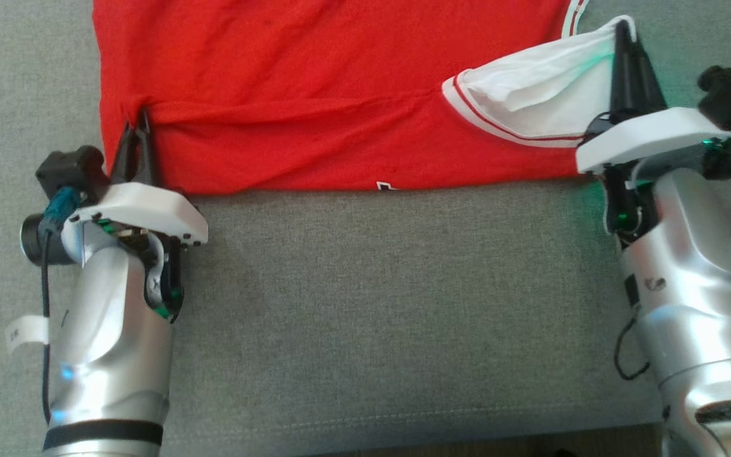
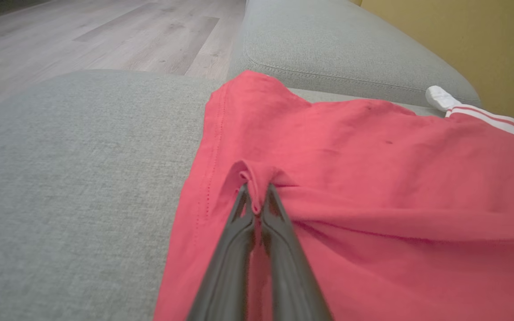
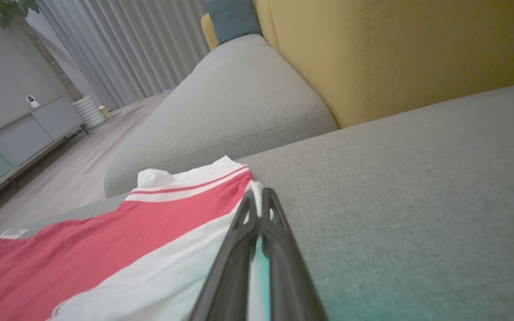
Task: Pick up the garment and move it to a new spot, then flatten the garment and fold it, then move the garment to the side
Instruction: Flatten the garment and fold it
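We see the shirt [image 1: 340,95] on the sofa's [image 1: 372,285] far side. Left hand [image 1: 138,124] is pinched tight on a small red fold, right hand [image 1: 624,28] on the white sleeve. Uneven pulling could slip either thin grip.

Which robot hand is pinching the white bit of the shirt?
The right gripper pinches the white sleeve; the left gripper pinches plain red cloth.

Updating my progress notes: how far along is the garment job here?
Done: the garment lies mostly spread on the grey sofa cushion. In hand: left gripper pinches its red fabric, right gripper pinches the white sleeve. Left: finishing the fold and moving it aside.
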Tool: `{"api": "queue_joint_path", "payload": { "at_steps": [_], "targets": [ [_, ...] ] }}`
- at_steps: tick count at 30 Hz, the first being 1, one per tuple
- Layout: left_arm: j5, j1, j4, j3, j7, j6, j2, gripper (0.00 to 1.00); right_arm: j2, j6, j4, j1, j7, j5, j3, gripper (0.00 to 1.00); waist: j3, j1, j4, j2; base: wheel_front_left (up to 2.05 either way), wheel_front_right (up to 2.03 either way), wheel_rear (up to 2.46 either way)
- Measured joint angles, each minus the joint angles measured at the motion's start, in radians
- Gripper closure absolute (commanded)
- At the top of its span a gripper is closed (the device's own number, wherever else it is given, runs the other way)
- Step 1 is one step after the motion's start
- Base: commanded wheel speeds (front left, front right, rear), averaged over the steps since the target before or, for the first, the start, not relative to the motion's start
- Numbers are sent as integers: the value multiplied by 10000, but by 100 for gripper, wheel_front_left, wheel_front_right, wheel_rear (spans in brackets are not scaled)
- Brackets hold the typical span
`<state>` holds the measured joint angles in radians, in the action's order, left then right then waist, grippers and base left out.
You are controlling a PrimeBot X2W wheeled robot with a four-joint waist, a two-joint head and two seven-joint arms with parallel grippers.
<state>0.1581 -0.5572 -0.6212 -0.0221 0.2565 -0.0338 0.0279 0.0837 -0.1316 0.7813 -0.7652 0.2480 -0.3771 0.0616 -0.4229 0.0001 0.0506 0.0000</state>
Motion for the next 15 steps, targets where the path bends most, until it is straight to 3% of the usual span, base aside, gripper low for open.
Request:
{"api": "queue_joint_path", "payload": {
  "at_steps": [4, 9, 15],
  "targets": [
    [96, -12, -2, -12, 0, -12, 2, 0, -100, 0, 174, -57, 0, -73, 63, 0, 0, 0, 4, 0, 0, 0, 0],
    [347, 326, 556, -38, 2, -213, 0, 0, -94, 0, -681, 121, 29, 132, -270, 0, 136, 0, -23, 0, 0, 0, 0],
    [796, 1488, 972, -359, 2, -462, 6, 0, -63, 0, -1214, 1563, 31, 251, -257, 0, 333, 0, -74, 0, 0, 0, 0]
  ]
}}
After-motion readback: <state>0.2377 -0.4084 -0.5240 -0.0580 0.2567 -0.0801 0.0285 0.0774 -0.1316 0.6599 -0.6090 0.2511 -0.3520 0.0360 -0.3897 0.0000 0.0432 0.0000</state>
